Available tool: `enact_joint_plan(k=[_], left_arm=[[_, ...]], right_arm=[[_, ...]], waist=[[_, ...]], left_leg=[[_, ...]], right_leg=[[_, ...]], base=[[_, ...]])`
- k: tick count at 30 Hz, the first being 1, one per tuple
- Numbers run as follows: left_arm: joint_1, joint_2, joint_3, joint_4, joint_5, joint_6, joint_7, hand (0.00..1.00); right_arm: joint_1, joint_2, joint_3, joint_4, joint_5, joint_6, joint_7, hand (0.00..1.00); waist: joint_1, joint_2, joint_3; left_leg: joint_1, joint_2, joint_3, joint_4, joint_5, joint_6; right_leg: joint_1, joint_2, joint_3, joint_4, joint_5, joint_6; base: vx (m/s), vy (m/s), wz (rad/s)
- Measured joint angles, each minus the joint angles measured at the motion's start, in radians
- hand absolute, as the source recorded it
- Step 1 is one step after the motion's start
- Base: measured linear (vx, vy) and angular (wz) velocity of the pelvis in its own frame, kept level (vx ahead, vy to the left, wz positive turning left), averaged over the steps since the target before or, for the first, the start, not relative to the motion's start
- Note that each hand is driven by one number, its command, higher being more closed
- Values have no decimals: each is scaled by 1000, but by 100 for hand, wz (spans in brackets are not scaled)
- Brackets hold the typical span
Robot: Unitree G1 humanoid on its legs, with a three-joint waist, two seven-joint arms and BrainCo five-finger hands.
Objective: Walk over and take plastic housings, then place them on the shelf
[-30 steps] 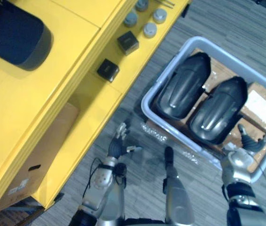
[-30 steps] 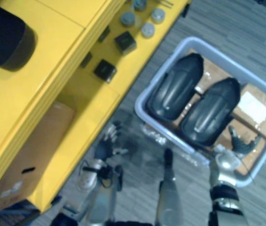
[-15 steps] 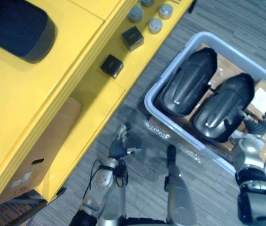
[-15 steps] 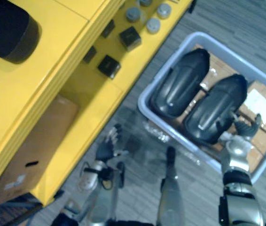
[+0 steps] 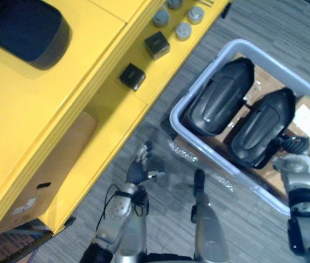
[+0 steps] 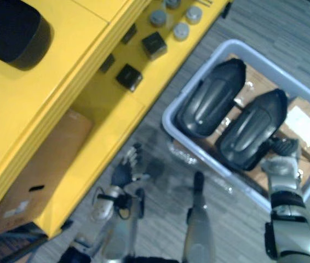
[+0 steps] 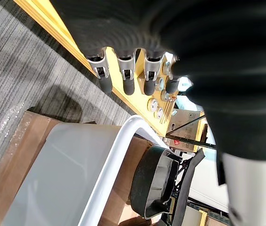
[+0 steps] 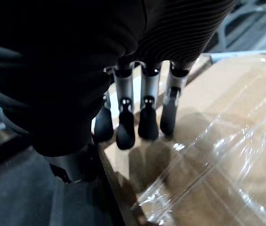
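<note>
A grey bin [image 5: 173, 116] stands on the striped grey floor [image 5: 242, 233] beside a yellow shelf [image 5: 62, 109]. In the bin, 2 black plastic housings lie side by side on cardboard [image 5: 308, 118] wrapped in clear film: the left housing [image 5: 219, 97] along the bin's shelf-side wall, the right housing [image 5: 262, 127] touching or just beside it. The right robot hand [image 5: 294, 160] is inside the bin at the right housing's near end, just beside it; its fingers [image 8: 144, 117] are partly curled, pointing at the filmed cardboard and clamped on nothing. The left robot hand [image 5: 138, 169] hangs over the floor near the shelf's front edge, fingers straight and empty. A third dark housing [image 5: 26, 30] lies on the shelf's top level. On the lower level sit 4 small black boxes [image 5: 132, 76] and several grey round caps [image 5: 183, 31].
</note>
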Motion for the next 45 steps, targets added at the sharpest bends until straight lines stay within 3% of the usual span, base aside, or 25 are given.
enact_joint_plan(k=[9, 15, 22, 25, 30, 34, 39, 42, 44, 45], left_arm=[[16, 27, 13, -71, 0, 1, -7, 0], [34, 28, 42, -93, 0, 1, -29, 0], [103, 34, 83, -184, -1, -2, -55, 0], [113, 76, 94, -230, -3, -2, -73, 0], [137, 70, 127, -273, -22, 10, -80, 0], [164, 56, 160, -299, -80, 82, -105, 0], [186, 35, 193, -348, -111, 167, -142, 0], [156, 43, 197, -352, -111, 239, -166, 0], [130, 68, 196, -350, -116, 333, -205, 0], [122, 77, 196, -348, -121, 354, -218, 0]], right_arm=[[-4, -3, 12, -5, -193, 124, 2, 100], [15, -25, 7, -35, -252, 172, -2, 100], [127, -36, -70, -108, -289, 176, -2, 100], [216, -37, -116, -179, -285, 140, -20, 100], [317, -25, -191, -339, -283, 91, -86, 100], [395, 73, -240, -547, -287, 67, -124, 100], [446, 178, -240, -726, -357, 30, -155, 100], [446, 179, -234, -777, -403, -1, -157, 100], [446, 178, -220, -815, -439, -55, -157, 100], [446, 177, -214, -822, -447, -73, -158, 100]], waist=[[13, 0, 0], [17, -1, 0], [12, -14, 3], [6, -32, -4], [-9, -50, -19], [-16, -74, -104], [-15, -73, -202], [-18, -67, -225], [-23, -67, -254], [-27, -67, -258]], left_leg=[[1, 0, -5, -14, 5, -1], [1, 0, -6, -14, 7, -1], [39, 0, -11, -30, 7, -2], [66, 1, -10, -50, 10, -3], [111, 5, -1, -83, 13, -5], [163, 12, 7, -144, 29, -11], [236, 13, 24, -189, 32, -11], [269, 15, 26, -191, 32, -11], [289, 17, 37, -195, 32, -11], [297, 17, 39, -197, 32, -11]], right_leg=[[0, 0, -3, -1, 2, 3], [1, 0, -4, -1, 2, 2], [45, -1, -13, -20, 1, 3], [71, -1, -20, -33, 0, 1], [107, 1, -19, -52, -1, 0], [129, 3, -28, -56, -7, -6], [181, -1, -34, -58, -30, -7], [207, -1, -35, -60, -31, -7], [221, 0, -28, -62, -30, -7], [229, 0, -28, -67, -29, -6]], base=[[2, 0, 0], [0, 0, 0], [12, -2, 3], [20, -6, 1], [40, -6, -2], [84, -23, -3], [51, -3, -5], [-9, 0, -1], [-14, -1, -11], [-21, -3, -15]])
